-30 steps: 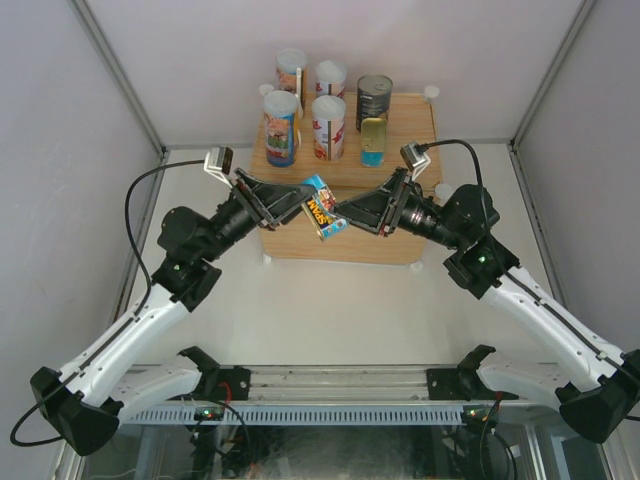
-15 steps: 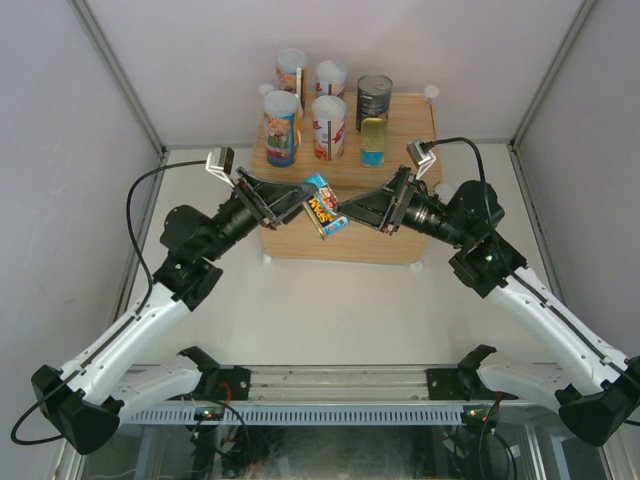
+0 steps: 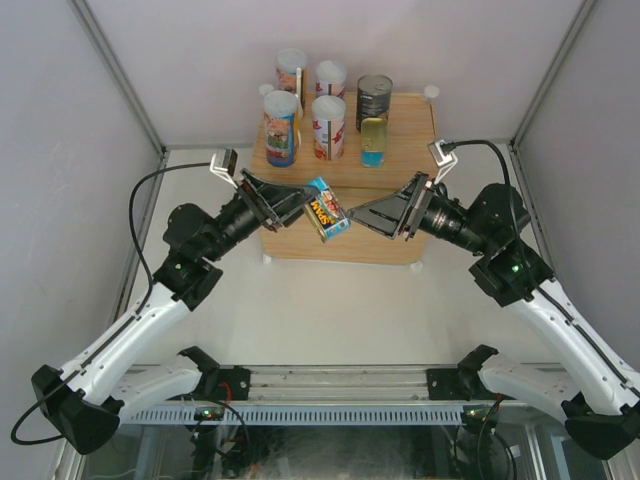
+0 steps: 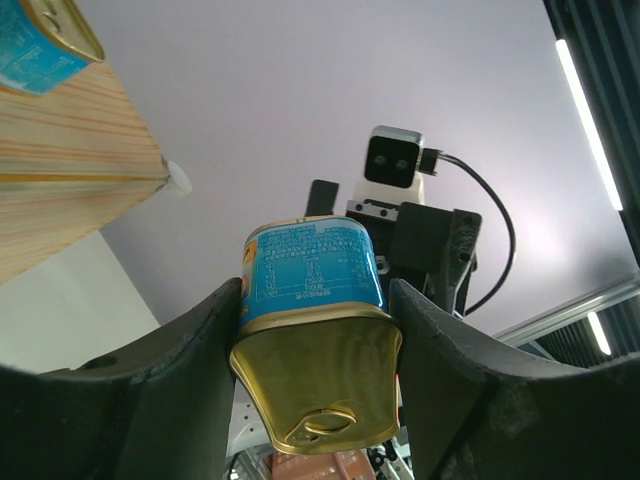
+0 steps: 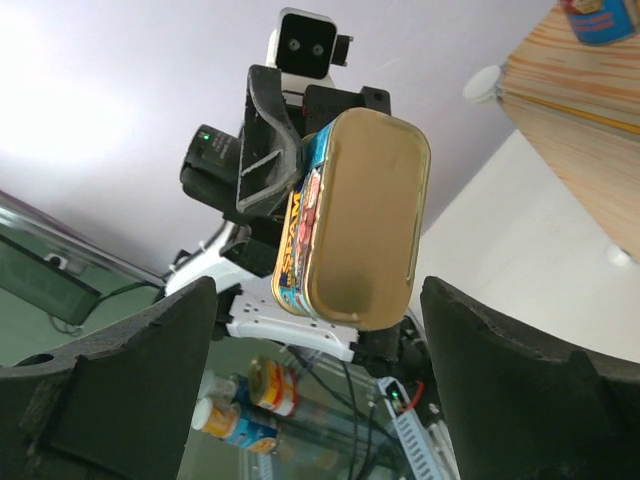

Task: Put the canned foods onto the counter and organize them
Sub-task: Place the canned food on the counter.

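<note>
One tin (image 3: 326,209) (sides covered) gripped by left hand (image 3: 304,206); right hand (image 3: 362,213) spread wide, empty.

a robotics lab — a boxed-in test cell with plain white panel walls (image 3: 60,120) held by aluminium posts (image 3: 120,75), a cabled left arm (image 3: 140,325) and right arm (image 3: 565,320) bolted to a metal rail (image 3: 340,385), and strip lights (image 4: 584,110) overhead. a small wood-grain counter (image 3: 400,125) stands on the white floor (image 3: 340,300).

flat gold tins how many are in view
2. First tin sits on the counter, in front of the dark can; second tin is gripped in the left tool above the counter's near half. More may be hidden.
</note>
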`<state>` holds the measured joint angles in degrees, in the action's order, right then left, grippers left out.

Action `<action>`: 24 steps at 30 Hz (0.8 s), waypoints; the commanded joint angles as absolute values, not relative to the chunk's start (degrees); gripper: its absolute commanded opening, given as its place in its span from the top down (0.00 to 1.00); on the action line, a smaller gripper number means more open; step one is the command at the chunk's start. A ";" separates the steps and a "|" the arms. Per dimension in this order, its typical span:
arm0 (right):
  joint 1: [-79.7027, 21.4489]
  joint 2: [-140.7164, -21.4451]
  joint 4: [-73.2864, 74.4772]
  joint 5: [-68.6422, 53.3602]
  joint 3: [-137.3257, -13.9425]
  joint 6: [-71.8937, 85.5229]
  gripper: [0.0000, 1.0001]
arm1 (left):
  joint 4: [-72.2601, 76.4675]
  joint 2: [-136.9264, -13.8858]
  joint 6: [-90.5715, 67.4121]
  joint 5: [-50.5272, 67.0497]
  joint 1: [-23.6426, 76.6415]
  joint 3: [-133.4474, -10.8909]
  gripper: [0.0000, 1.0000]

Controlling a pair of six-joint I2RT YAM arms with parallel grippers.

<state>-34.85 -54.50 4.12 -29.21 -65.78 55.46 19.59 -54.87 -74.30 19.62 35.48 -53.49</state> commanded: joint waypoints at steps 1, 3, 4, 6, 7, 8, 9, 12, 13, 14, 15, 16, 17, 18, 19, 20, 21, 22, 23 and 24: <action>-34.52 -51.82 12.11 -25.20 -69.36 46.66 0.18 | 19.49 -53.56 -73.35 18.38 35.16 -58.06 1.00; -34.53 -50.87 15.39 -23.62 -70.25 43.75 0.18 | 18.37 -53.70 -73.29 18.30 35.08 -58.42 1.00; -34.64 -50.55 16.98 -22.59 -70.38 42.25 0.18 | 17.76 -53.75 -73.38 18.31 35.07 -58.63 1.00; -35.15 -49.92 20.42 -19.96 -72.26 38.89 0.17 | 17.03 -53.92 -73.39 18.28 34.98 -59.02 1.00; -35.61 -49.66 22.09 -18.39 -72.87 37.18 0.17 | 16.57 -54.01 -73.32 18.28 34.94 -59.20 1.00; -36.23 -49.58 23.60 -16.67 -73.39 35.31 0.17 | 16.26 -54.09 -73.30 18.28 34.90 -59.35 1.00; -37.20 -49.62 25.03 -14.61 -73.92 33.43 0.17 | 16.18 -54.15 -73.30 18.41 34.84 -59.47 1.00; -41.58 -50.42 28.59 -7.11 -75.79 27.06 0.17 | 16.17 -54.57 -73.42 18.92 34.19 -59.72 1.00; -43.16 -50.96 29.50 -4.54 -76.49 25.01 0.17 | 16.17 -54.67 -73.51 19.08 34.05 -59.80 1.00; -45.01 -51.50 30.38 -1.79 -77.52 23.00 0.17 | 16.18 -54.80 -73.69 19.27 33.75 -59.96 1.00; -47.19 -52.17 31.42 1.26 -78.57 20.74 0.17 | 16.05 -54.86 -73.82 19.39 33.53 -60.13 1.00; -49.55 -52.73 32.25 5.07 -79.74 17.33 0.17 | 15.86 -54.97 -73.83 19.46 33.31 -60.38 1.00; -52.38 -53.27 32.75 9.03 -80.59 14.80 0.17 | 15.57 -54.99 -73.84 19.55 33.11 -60.69 1.00; -55.06 -53.67 32.92 13.59 -81.23 12.01 0.17 | 15.29 -55.05 -73.75 19.71 32.93 -61.03 1.00; -57.82 -54.08 32.89 17.46 -81.70 9.41 0.17 | 15.03 -55.16 -73.74 19.83 32.69 -61.34 1.00; -60.41 -54.46 32.61 21.64 -82.00 7.07 0.17 | 14.72 -55.16 -73.74 20.00 32.52 -61.59 1.00; -62.99 -54.75 31.76 27.15 -81.99 4.48 0.17 | 14.30 -55.29 -73.78 20.16 32.21 -61.87 1.00; -65.86 -55.04 30.67 30.94 -81.66 1.88 0.17 | 14.00 -55.29 -73.82 20.25 31.98 -62.08 1.00; -68.50 -55.24 29.18 35.12 -81.30 -0.96 0.17 | 13.74 -55.31 -73.83 20.44 31.80 -62.29 1.00; -71.35 -55.46 27.48 38.90 -80.89 -3.82 0.17 | 13.44 -55.32 -73.83 20.48 31.67 -62.43 1.00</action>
